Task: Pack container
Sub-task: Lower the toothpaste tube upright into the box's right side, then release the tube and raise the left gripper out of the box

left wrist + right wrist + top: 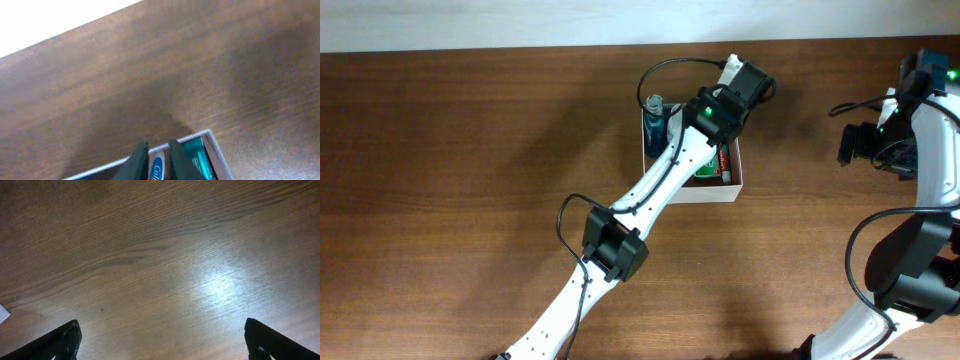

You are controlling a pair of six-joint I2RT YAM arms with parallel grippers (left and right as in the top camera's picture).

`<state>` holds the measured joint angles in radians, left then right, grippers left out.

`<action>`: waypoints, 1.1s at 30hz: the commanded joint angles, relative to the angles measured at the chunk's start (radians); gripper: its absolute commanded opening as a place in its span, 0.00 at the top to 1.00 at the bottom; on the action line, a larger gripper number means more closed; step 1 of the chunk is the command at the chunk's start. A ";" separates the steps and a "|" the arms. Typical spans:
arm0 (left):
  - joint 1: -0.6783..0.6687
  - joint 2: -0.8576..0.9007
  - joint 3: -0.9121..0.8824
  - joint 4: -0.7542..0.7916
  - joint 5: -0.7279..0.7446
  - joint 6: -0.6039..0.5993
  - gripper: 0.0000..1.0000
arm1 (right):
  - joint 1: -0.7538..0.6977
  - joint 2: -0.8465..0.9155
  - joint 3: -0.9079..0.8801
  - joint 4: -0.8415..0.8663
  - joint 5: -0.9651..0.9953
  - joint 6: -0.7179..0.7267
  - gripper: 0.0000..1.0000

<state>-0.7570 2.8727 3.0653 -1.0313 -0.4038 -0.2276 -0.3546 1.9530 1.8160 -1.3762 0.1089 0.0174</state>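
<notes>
L tool (157, 148) is sitting over the container (715, 192) at table (470, 150) far-centre, barely parted round a toothpaste tube (158, 170); grip unclear. R tool (161, 327) is hanging spread, empty. Risk: tube snagging on lift-off, dragging back out.

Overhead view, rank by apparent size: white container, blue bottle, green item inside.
1. container, clearly largest.
2. blue bottle and green item: unsure, because the left arm covers most of the green item.

White walls on the container (715, 191), a blue bottle (655, 122), brown wood grain across the table (440, 150).
</notes>
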 commanded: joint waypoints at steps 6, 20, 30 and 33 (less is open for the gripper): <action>-0.002 -0.079 0.074 0.019 -0.039 -0.003 0.06 | 0.000 -0.032 0.010 0.003 0.016 -0.006 0.01; 0.009 -0.378 0.074 -0.230 -0.137 -0.003 0.01 | 0.000 -0.032 0.010 0.003 0.016 -0.006 0.01; 0.102 -0.579 0.074 -0.656 -0.187 -0.124 0.01 | 0.000 -0.032 0.010 0.003 0.016 -0.006 0.01; 0.153 -0.628 0.068 -0.657 -0.105 -0.078 0.01 | 0.000 -0.032 0.010 0.003 0.016 -0.006 0.01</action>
<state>-0.6464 2.3020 3.1332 -1.6836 -0.5499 -0.2855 -0.3546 1.9530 1.8160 -1.3762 0.1089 0.0174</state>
